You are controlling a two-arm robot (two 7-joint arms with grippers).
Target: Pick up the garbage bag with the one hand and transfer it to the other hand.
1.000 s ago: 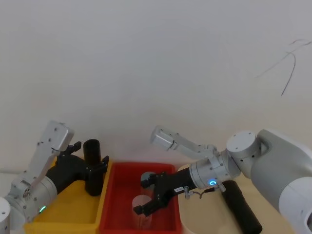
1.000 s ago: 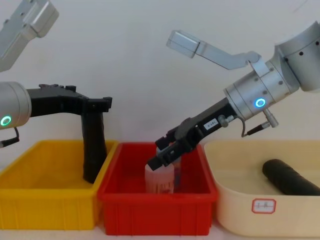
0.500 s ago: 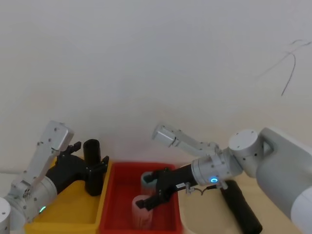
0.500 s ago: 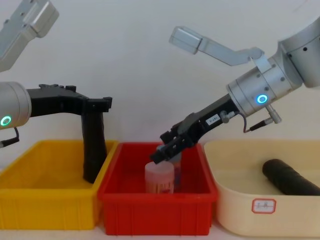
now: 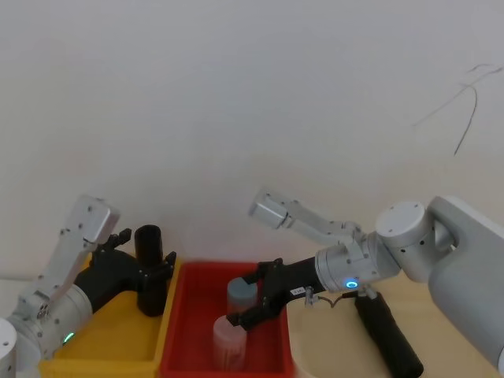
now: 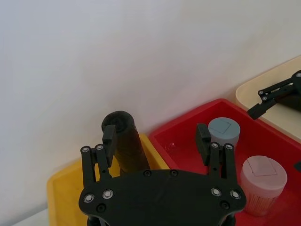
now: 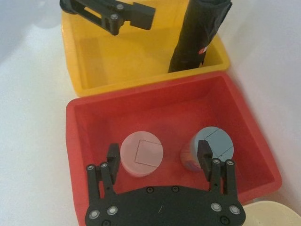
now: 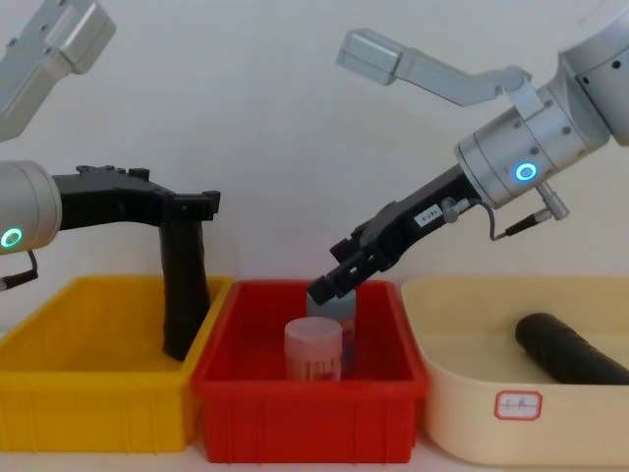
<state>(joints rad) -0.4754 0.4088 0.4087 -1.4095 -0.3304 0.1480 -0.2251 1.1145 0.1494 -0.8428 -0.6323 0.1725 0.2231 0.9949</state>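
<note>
Over on the left, in the yellow bin [image 8: 98, 403], the garbage bag [image 8: 184, 285] stands upright: a black roll, probably light, firm and slick. The left pincer [image 6: 156, 136] straddles it wide open, ungripped; best squeezed mid-roll. The right pincer [image 7: 158, 150] hangs open and empty over the red bin [image 8: 305, 408].

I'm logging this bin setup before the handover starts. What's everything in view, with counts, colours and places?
yellow bin: 1, yellow, robot's left
red bin: 1, red, middle
tub: 1, cream, robot's right, white label on its front
upright garbage bag roll: 1, black, in the yellow bin, next to one finger of the left gripper
lying roll: 1, black, in the tub
pink-lidded cup: 1, pink, in the red bin
blue-lidded cup: 1, grey-blue, in the red bin, behind the pink one
left gripper: 1, black, green ring light, open, over the yellow bin
right gripper: 1, black, blue ring light, open, over the red bin
</note>
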